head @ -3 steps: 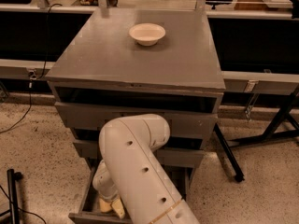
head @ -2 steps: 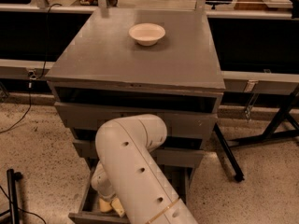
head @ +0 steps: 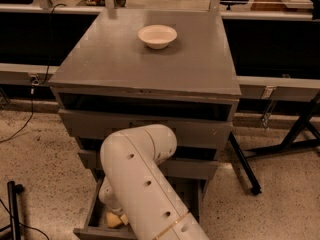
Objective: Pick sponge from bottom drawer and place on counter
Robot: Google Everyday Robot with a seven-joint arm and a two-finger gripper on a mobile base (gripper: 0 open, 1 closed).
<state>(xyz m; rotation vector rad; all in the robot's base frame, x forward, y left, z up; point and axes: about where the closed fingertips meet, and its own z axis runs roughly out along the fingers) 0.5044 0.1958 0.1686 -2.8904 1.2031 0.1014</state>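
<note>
The bottom drawer (head: 92, 214) is pulled open at the foot of the grey cabinet. My white arm (head: 140, 184) reaches down into it and hides most of its floor. My gripper (head: 111, 208) is inside the drawer at its left side, mostly hidden behind the arm. A pale yellow lump (head: 114, 219) lies right under the gripper on the drawer floor. It looks like the sponge, but only part of it shows. I cannot tell whether the gripper touches it. The counter (head: 150, 69) is the flat grey cabinet top.
A white bowl (head: 157, 36) stands at the back middle of the counter. The two upper drawers (head: 200, 131) stand slightly ajar. Black stand legs (head: 245, 166) are on the floor at the right, and a black post (head: 14, 209) at the left.
The arm's elbow has shifted slightly to the left. The yellow lump in the drawer sits in nearly the same place.
</note>
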